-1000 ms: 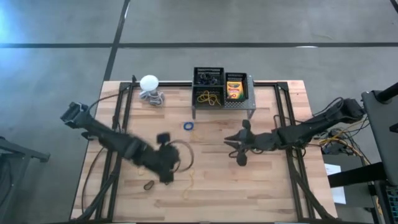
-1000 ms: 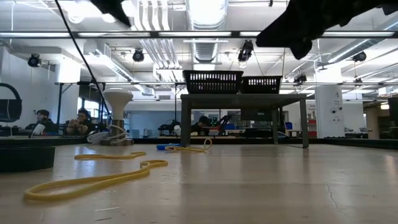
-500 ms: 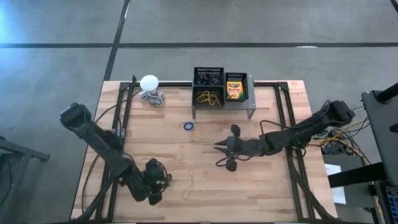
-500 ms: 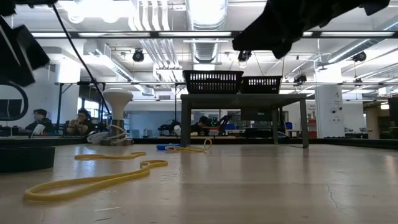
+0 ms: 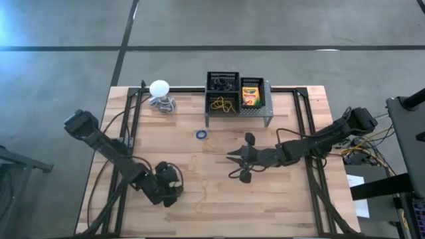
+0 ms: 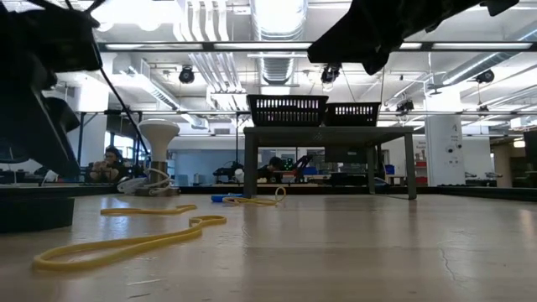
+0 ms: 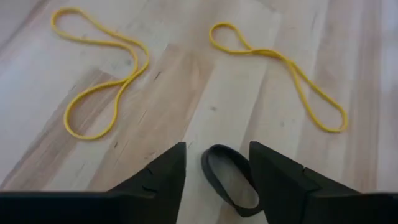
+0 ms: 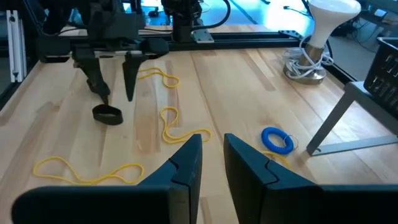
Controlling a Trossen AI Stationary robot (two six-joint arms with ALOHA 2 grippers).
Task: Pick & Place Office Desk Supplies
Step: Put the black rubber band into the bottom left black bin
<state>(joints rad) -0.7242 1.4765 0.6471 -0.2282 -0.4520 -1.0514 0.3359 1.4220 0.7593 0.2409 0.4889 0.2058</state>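
Left hand (image 7: 216,171) is low over the surface (image 5: 285,199) near its front left, fingers spread with a gap between them, gripping nothing. The dark band (image 7: 229,183) lies flat on the wood right between the fingertips, so my read is it's lined up to close on that loop. The hand comes at it nose-down, probably because a flat band can only be pinched from above

Two yellow bands (image 7: 102,78) lie just beyond it, apart from each other and from the dark one. A blue band (image 5: 201,134) sits near the stand (image 5: 267,108) at the back centre. On the stand: mesh bins (image 5: 222,82), one with a yellow band in it, one with a crayon box (image 5: 250,94). Raised bins likely explain why both arms work from above

Right hand (image 8: 212,163) hovers mid-surface, fingers nearly together with a thin slit, nothing in them; it looks to be waiting

White lamp (image 5: 159,87) with cord sits back left, not involved
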